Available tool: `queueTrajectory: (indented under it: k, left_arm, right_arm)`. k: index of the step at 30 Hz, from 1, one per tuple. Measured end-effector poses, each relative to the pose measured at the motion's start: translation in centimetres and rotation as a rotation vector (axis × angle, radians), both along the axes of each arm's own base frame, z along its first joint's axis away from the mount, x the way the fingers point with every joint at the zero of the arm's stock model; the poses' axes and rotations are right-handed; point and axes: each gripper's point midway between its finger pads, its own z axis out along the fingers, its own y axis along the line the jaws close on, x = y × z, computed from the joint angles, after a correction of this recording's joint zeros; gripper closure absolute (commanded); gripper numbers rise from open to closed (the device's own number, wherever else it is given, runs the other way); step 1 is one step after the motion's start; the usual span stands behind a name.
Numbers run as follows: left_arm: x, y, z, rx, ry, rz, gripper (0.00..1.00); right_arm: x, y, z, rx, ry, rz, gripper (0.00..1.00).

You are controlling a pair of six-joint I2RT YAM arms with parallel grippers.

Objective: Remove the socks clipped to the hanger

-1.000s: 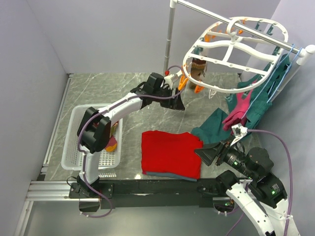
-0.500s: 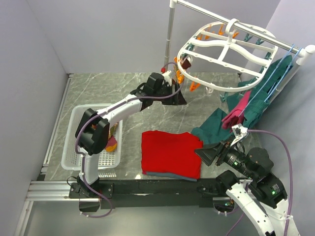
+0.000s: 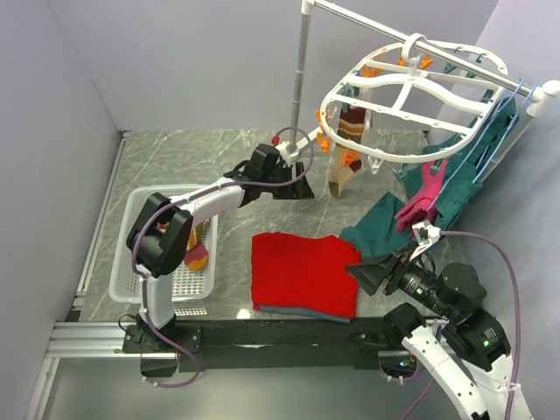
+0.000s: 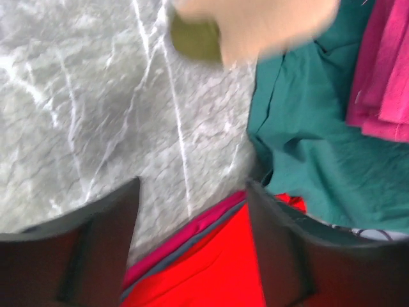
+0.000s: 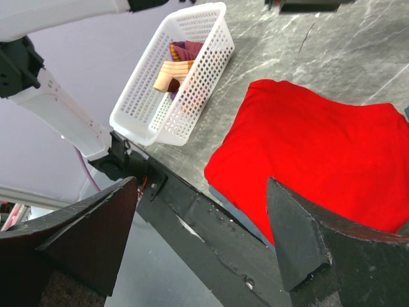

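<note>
The white oval hanger (image 3: 411,98) hangs from a rail at the upper right. A tan-brown striped sock (image 3: 343,156) hangs full length from its near-left rim among orange pegs. My left gripper (image 3: 303,187) is open and empty, low and just left of the sock's toe. The left wrist view shows the blurred tan toe (image 4: 255,25) ahead of the open left gripper (image 4: 192,185), over marble floor and red cloth. My right gripper (image 3: 372,273) is open and empty at the front right; in its wrist view the gripper (image 5: 201,185) has nothing between the fingers.
A white slotted basket (image 3: 140,262) at the left holds maroon and tan socks (image 5: 176,64). A flat red cloth (image 3: 302,271) lies centre front. Teal (image 3: 385,219) and pink (image 3: 424,188) garments hang at the right. A metal pole (image 3: 302,79) stands behind.
My left gripper drew back down and left from the hanger's rim. The hanger swung and tilted. The tan sock now hangs longer from the rim.
</note>
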Motion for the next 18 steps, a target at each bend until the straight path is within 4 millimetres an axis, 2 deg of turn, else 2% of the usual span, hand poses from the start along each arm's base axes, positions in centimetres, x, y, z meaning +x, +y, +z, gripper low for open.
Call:
queueTrajectory:
  k: [2, 4, 9, 11, 13, 16, 18]
  left_arm:
    - [-0.3, 0.6, -0.4, 0.001, -0.01, 0.002, 0.48]
    - [0.0, 1.1, -0.3, -0.015, -0.033, -0.004, 0.51]
    - [2.7, 1.1, 2.4, -0.096, -0.195, -0.035, 0.45]
    - [4.1, 1.0, 3.8, -0.119, -0.3, -0.043, 0.4]
    - [5.3, 0.7, 5.0, -0.146, -0.41, -0.049, 0.39]
    - [6.8, 0.7, 6.4, -0.198, -0.52, -0.042, 0.4]
    - [8.0, 1.1, 7.0, -0.242, -0.578, -0.037, 0.45]
  right_arm:
    - [0.0, 0.0, 0.0, 0.0, 0.0, -0.001, 0.12]
    - [0.0, 0.0, 0.0, -0.001, 0.0, -0.001, 0.12]
    - [0.0, 0.0, 0.0, -0.001, 0.0, -0.001, 0.12]
    - [0.0, 0.0, 0.0, -0.001, 0.0, -0.001, 0.12]
    - [0.0, 0.0, 0.0, -0.001, 0.0, -0.001, 0.12]
    - [0.0, -0.1, 0.0, -0.001, 0.0, -0.003, 0.12]
    - [0.0, -0.2, 0.1, -0.002, -0.001, -0.008, 0.12]
